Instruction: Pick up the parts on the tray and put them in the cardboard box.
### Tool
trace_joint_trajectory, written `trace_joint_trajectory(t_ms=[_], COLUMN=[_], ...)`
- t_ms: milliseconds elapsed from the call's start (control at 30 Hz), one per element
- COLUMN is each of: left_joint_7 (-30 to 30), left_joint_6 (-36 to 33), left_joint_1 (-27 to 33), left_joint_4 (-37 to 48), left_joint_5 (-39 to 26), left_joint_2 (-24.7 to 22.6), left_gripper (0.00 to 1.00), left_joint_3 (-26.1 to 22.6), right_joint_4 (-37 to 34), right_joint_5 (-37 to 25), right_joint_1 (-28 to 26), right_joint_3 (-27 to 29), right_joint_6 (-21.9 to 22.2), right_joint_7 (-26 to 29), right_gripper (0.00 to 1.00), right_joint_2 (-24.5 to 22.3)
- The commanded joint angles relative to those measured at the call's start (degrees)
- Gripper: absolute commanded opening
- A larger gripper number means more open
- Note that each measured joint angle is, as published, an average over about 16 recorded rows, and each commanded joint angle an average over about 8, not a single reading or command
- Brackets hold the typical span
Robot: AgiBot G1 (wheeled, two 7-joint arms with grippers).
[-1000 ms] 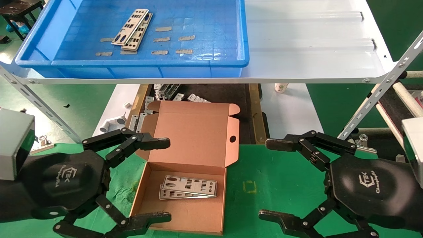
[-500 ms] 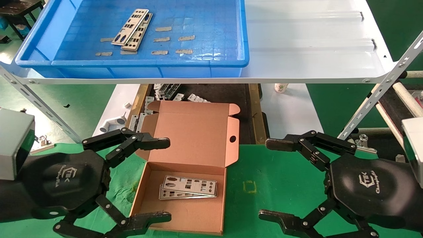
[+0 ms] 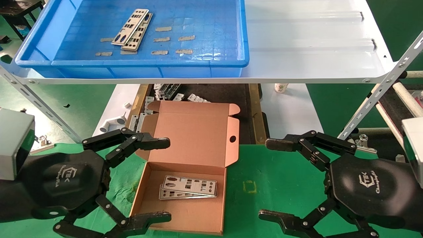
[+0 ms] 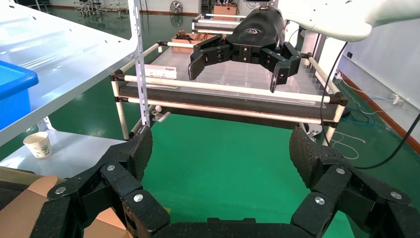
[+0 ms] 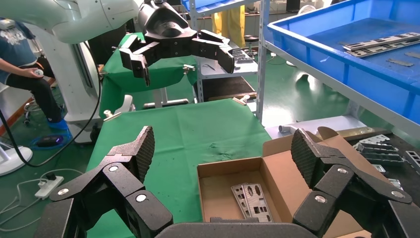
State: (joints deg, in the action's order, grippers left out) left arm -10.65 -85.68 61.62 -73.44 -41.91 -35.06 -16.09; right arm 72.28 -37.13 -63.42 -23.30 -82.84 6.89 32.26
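Nothing has shifted between the earlier head views and this one: both arms sit exactly where they were, and the plates have not stirred. Your left gripper (image 3: 145, 180) hovers low at the near left, its jaws spread wide and holding nothing, with one finger over the left flap of the cardboard box (image 3: 185, 211) and the other at its near left corner. Your right gripper (image 3: 276, 180) mirrors it over the green mat (image 3: 264, 178) to the right of the box, jaws likewise wide apart and empty. Two parts (image 3: 189, 187) already lie overlapped on the box floor, near its middle, clear of the back wall. Two more parts (image 3: 132, 28) remain in the tray (image 3: 198, 62), stacked at a slant toward its far left, on the blue grid floor among the tan tape patches. That tray sits up on the white shelf (image 3: 314, 43), well apart from both grippers and higher than the box. Since neither arm is moving, you appear to be in a pause between cycles, roughly halfway through. Your next reach would likely go up and forward to the tray's stacked pair, and the left arm looks the nearer one. Watch the thin plates there: they overlap, so lifting one may drag the other.
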Motion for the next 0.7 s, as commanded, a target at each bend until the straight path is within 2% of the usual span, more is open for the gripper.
trace_joint_trajectory(t_ms=[33,700], left_joint_7=[0.0,0.0], left_joint_6=[0.0,0.0], left_joint_1=[0.0,0.0], left_joint_4=[0.0,0.0], left_joint_5=[0.0,0.0], left_joint_2=[0.0,0.0], left_gripper=[1.0,1.0], left_joint_3=[0.0,0.0], right_joint_4=[0.0,0.0], right_joint_5=[0.0,0.0], right_joint_1=[0.0,0.0], right_joint_3=[0.0,0.0], right_joint_6=[0.0,0.0], right_joint_7=[0.0,0.0], right_gripper=[1.0,1.0], right_joint_2=[0.0,0.0])
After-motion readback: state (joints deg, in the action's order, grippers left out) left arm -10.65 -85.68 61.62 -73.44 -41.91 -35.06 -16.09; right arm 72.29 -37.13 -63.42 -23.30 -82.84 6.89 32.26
